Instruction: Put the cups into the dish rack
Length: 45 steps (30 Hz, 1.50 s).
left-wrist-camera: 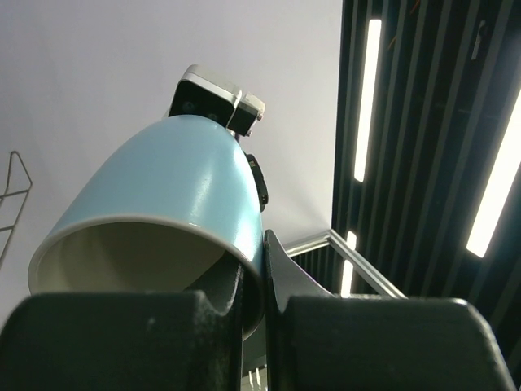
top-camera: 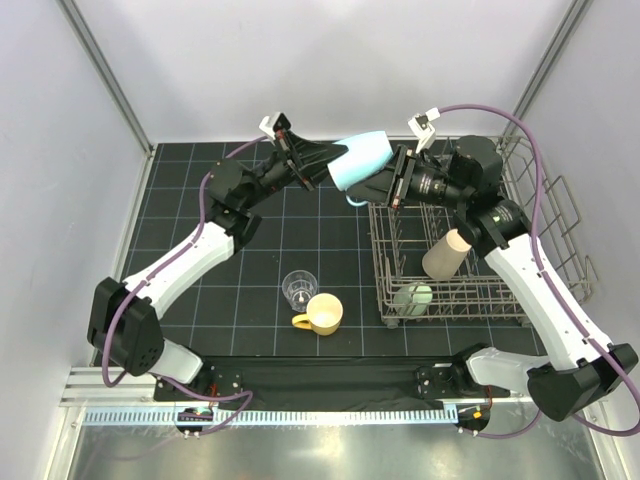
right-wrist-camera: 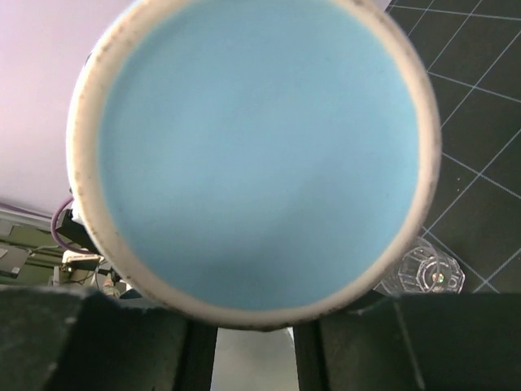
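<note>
A light blue cup hangs on its side in the air at the back of the table. My left gripper is shut on its rim, one finger inside and one outside. The cup's round base fills the right wrist view. My right gripper sits right at that base and slightly under it, with a narrow gap between its jaws; the cup hides its fingertips. The grey wire dish rack at the right holds a tan tumbler and a pale green cup.
A clear glass and a yellow mug with a handle stand on the black gridded mat, left of the rack's near corner. White walls close in the back and both sides.
</note>
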Available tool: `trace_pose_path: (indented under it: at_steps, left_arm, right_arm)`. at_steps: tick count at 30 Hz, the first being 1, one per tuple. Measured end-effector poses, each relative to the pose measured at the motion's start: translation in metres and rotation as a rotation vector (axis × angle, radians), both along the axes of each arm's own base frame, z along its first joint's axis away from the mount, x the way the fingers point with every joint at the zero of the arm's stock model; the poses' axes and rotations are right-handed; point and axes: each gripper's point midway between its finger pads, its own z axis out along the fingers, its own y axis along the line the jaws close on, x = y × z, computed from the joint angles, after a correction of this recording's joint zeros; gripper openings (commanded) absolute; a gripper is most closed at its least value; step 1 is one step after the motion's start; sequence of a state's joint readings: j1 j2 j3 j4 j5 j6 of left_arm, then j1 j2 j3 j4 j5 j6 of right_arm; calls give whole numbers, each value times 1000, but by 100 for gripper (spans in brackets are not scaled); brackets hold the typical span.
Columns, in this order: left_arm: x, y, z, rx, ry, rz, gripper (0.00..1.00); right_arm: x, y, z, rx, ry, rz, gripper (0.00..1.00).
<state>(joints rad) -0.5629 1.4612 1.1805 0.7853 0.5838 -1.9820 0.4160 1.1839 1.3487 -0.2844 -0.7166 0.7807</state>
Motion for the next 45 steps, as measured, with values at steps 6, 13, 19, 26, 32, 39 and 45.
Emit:
trace_pose_path:
  at_steps: [6,13,19,26,32,39,45]
  left_arm:
    - [5,0,0,-8,6,21,0]
    - [6,3,5,-33,0,32,11]
    - [2,1,0,-30,-6,18,55]
    - [7,29,-34,36,77,62,74]
    - [7,91,-45,222,77,235,74]
    - [-30,116,-73,552,25,288,70]
    - [-67,125,-111,726,59,222,67]
  right_arm:
    - [4,1,-1,6,21,-12,9]
    - [5,0,6,19,16,-28,4]
    - [9,0,3,-1,-4,-49,4]
    - [19,-8,-15,-68,9,-117,4]
    - [22,-23,-45,-192,63,-193,4]
    - [28,-58,-66,-384,117,-355,4]
    - [54,-92,-73,-551,121,-542,4]
